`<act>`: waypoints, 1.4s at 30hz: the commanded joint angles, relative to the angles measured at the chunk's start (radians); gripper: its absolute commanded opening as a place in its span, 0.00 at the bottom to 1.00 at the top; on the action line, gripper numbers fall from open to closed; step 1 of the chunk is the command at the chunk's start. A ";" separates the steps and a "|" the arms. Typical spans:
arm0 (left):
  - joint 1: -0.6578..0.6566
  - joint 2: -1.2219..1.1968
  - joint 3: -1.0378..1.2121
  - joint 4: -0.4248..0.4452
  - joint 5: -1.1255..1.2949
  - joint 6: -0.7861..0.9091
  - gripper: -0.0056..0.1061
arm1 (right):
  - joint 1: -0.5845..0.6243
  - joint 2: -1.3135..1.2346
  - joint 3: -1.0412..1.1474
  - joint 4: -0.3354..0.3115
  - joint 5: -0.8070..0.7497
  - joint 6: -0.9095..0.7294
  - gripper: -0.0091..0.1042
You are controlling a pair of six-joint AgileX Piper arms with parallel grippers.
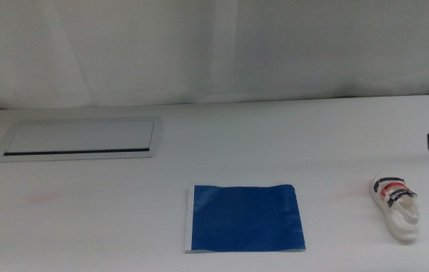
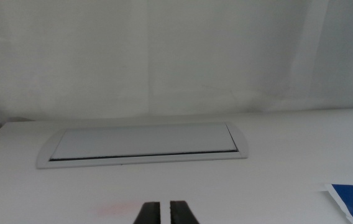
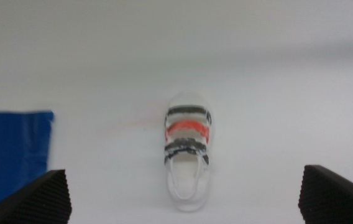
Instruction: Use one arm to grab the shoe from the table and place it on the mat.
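Approaching the shoe [image 3: 187, 151] near the worktop's [image 1: 109, 227] right edge
Right gripper [image 3: 183, 193] jaws spread wide; centre over straps. Left gripper [image 2: 165, 213] nearly closed

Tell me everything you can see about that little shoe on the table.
The shoe is a small white sandal with two black-and-white patterned straps, a red strap between them and a thin white heel loop. It looks like plastic or rubber. It lies flat on its sole on the white table, to the right of the blue mat and apart from it. Nothing touches it; the right gripper hangs above it, jaws wide open.
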 commanded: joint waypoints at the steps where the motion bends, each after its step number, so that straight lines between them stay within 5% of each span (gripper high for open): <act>1: 0.000 -0.004 0.039 -0.006 0.008 -0.004 0.02 | 0.003 0.082 -0.031 -0.017 0.034 -0.022 0.99; 36: 0.000 -0.004 0.039 -0.006 0.008 -0.004 0.02 | 0.074 0.668 -0.033 -0.063 -0.171 -0.095 0.99; 42: 0.000 -0.004 0.039 -0.006 0.008 -0.004 0.02 | 0.074 0.696 -0.033 -0.063 -0.209 -0.095 0.92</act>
